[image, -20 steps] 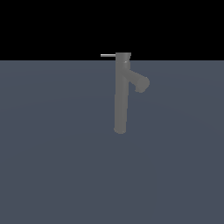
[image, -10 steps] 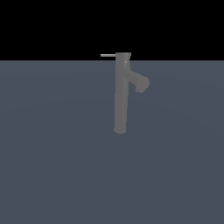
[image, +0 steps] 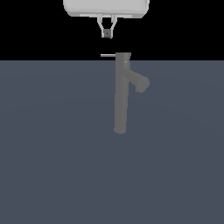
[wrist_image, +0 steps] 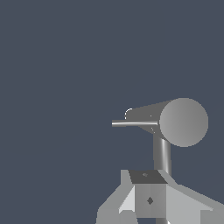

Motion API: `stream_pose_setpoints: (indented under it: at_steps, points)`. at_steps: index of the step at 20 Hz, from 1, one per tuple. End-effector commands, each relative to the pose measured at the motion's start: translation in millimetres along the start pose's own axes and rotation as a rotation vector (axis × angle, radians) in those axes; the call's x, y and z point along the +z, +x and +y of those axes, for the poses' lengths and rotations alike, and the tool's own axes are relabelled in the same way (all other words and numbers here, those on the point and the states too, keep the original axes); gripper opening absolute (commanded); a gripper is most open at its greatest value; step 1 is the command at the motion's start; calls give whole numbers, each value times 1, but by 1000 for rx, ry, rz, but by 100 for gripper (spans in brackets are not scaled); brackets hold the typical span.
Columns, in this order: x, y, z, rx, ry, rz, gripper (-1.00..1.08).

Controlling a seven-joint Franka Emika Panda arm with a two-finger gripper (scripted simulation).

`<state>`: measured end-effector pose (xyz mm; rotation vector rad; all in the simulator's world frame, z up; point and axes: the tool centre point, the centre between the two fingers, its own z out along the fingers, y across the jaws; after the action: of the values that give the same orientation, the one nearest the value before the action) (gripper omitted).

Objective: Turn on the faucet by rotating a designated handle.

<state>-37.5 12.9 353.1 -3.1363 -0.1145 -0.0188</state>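
Observation:
The faucet is a tall dull-grey column standing upright on the dark floor, with a stubby spout angling off toward the exterior view's right. The handle, a thin light-grey rod, sticks out level from the column's top toward the exterior view's left. My gripper hangs shut and empty above the handle's outer end, with a clear gap between them. In the wrist view I look down on the column's round top and the handle. My shut gripper is apart from both.
The flat slate-grey floor spreads all around the faucet. My white hand body fills the upper edge of the exterior view. A shiny grey tube, apparently the spout, runs from under the column's top toward my fingers.
My gripper has come down into the exterior view from above; it was out of view before. The faucet and handle have not moved.

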Motion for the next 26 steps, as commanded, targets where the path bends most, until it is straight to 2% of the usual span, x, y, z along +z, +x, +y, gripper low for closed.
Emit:
stream_pose_setpoints:
  at_steps: [1, 7, 13, 26]
  points:
    - [13, 17, 1, -5, -1, -2, -100]
    - [37, 49, 1, -15, -2, -8, -100]
    - [50, 68, 2, -21, -2, -11, -100]
    - [53, 74, 2, -22, -3, -12, -100]
